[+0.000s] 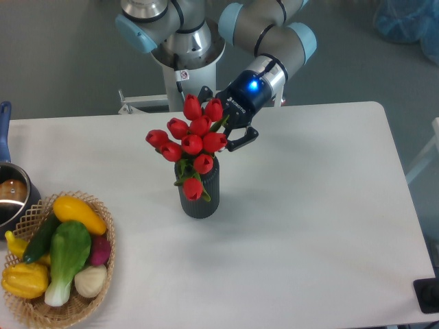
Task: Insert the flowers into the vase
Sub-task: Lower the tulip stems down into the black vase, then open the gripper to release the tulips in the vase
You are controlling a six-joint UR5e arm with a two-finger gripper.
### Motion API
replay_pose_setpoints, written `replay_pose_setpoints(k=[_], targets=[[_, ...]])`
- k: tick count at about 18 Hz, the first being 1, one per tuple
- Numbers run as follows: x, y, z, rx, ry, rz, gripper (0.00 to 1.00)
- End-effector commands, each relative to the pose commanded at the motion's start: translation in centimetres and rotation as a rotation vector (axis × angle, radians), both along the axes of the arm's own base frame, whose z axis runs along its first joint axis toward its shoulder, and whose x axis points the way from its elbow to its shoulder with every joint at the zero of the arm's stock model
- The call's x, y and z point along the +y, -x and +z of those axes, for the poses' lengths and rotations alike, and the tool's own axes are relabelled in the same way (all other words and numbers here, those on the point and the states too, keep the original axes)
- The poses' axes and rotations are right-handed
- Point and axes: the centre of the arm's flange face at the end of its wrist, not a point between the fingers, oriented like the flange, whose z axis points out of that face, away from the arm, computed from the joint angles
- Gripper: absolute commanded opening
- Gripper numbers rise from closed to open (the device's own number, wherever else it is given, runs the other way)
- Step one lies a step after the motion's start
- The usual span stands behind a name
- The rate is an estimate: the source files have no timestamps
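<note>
Flowers (193,140) stand in vase (199,194); pincer (232,131) spread wide beside blooms; careless retreat risks snagging stems, toppling vase.

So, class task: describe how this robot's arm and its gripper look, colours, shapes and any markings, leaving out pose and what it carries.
The arm is built of rounded silver-grey tube segments with pale blue caps at the joints. Its silver base column carries a small red-and-white sticker. The two-finger gripper is black, with white lettering on its body too small to read and a glowing blue light where it meets the silver wrist. No loose cables show.
</note>
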Motion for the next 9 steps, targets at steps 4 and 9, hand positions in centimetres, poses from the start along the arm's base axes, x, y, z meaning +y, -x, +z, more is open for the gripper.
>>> replay_pose_setpoints(k=[4,9], targets=[[0.05,-0.05,-0.02,0.0,0.002,-0.001,0.5],[0.06,0.01,-0.08,0.002,0.007,-0.001,0.51]])
